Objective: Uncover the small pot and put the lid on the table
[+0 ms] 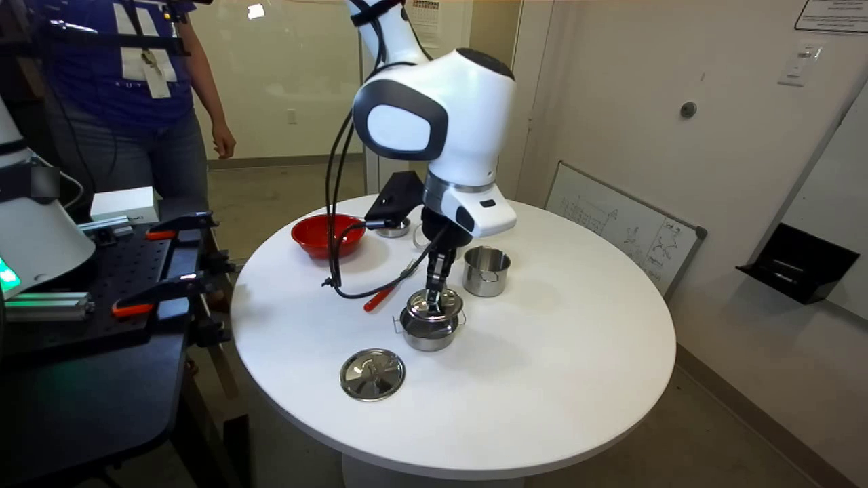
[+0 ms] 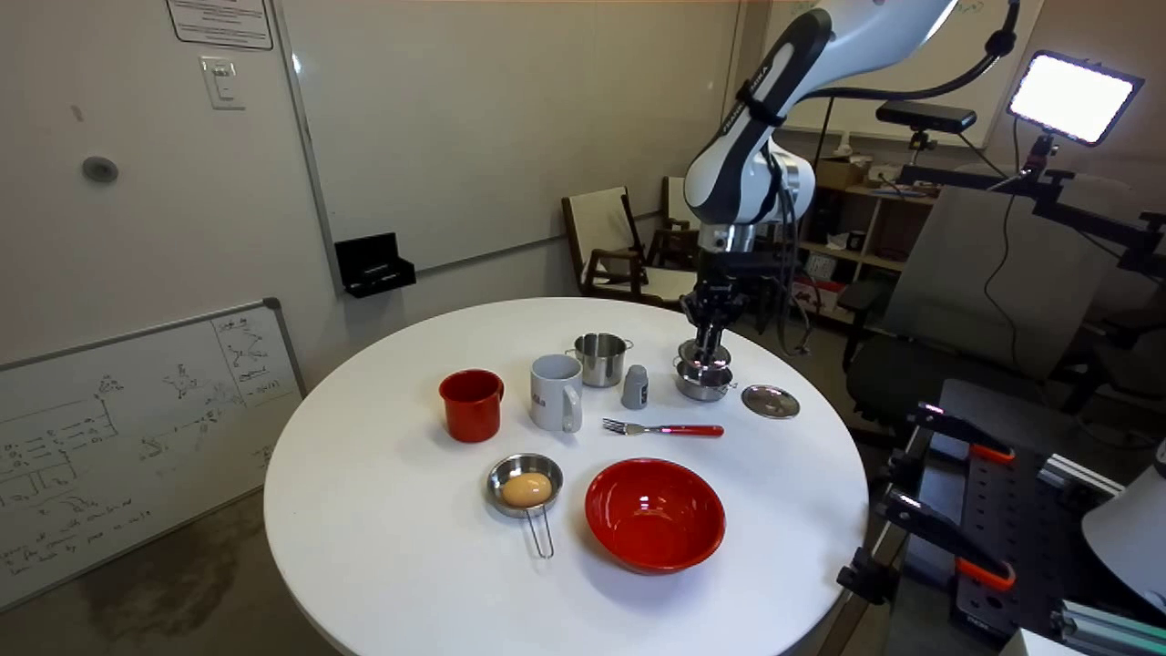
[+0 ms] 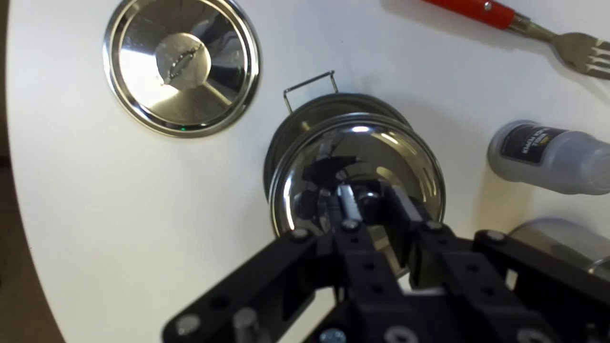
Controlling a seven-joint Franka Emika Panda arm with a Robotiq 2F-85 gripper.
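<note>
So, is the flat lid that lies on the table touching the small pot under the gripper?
Apart. The wrist view shows a strip of bare white table between the flat lid and the small pot.

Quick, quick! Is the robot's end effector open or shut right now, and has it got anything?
End effector: closed, holding the lid just above the small pot.

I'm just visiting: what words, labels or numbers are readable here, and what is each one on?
"BLACK PEPPER" on the grey shaker; another line there is blurred.
"FRANKA" on the robot arm; more lettering there is too small.
Too small or blurred to read: the white mug, leaning whiteboard, back whiteboard, wall sign, calendar, person's shirt.
</note>
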